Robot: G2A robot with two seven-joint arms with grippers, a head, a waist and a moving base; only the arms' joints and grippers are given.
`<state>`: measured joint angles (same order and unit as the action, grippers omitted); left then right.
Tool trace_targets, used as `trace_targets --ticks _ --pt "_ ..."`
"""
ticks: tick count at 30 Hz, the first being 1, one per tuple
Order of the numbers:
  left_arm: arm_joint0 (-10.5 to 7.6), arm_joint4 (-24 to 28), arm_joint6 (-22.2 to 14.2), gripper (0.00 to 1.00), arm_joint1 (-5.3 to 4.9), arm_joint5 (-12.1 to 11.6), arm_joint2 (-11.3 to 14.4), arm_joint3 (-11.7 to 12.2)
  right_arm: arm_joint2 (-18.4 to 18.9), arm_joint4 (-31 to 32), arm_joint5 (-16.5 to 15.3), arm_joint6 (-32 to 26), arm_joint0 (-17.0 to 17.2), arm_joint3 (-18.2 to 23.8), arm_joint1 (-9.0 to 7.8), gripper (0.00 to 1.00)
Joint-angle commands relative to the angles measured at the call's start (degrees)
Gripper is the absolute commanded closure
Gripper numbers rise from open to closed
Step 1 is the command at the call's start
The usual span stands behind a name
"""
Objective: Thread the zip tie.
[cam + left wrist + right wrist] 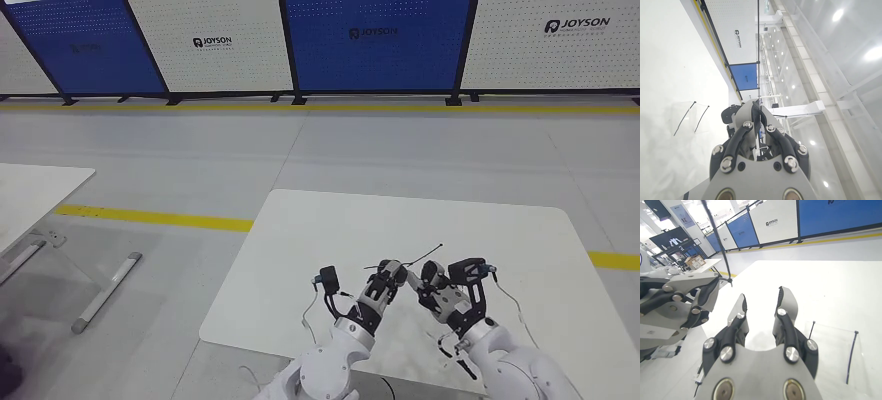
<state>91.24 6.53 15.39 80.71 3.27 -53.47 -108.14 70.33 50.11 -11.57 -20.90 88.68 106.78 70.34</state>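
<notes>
Standing on a grey floor, the table (400,220) has both arms over its near edge, grippers close together and tips facing each other.

The left gripper (397,268) has its jaws pressed together on the zip tie (418,253). The right gripper (430,272) sits just beside it. The top view does not settle its jaws, but the right wrist view shows the right gripper (762,297) partly open with nothing between the fingers.

That same view shows the left gripper (717,279) from the side, which the left wrist view cannot. The head of the zip tie (719,237) pokes out just past the fingertips, and the strap climbs steeply from it.

From the left wrist view, the left gripper (759,111) pinches the zip tie (758,47), and the tie sticks out sideways across the gripper's own line.

From above, the tie's long axis slants from the left gripper toward the table's far right corner, passing just beyond the right gripper's tips.

A clear sheet (832,344) lies flat on the table near the right gripper, hard to make out from above. On the sheet (687,111) two spare ties (684,119) lie roughly parallel and apart.
</notes>
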Motion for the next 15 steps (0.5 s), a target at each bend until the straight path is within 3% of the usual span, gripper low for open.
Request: trace_targets --ticks 1,15 --pt "-0.12 -0.3 0.1 1.00 0.03 0.1 0.2 0.2 -0.1 0.0 0.0 0.2 0.0 0.2 -0.01 0.65" --pt "-0.42 -1.4 0.2 1.00 0.20 0.6 0.8 1.2 -0.4 0.0 -0.5 0.8 -0.1 0.2 -0.17 0.70"
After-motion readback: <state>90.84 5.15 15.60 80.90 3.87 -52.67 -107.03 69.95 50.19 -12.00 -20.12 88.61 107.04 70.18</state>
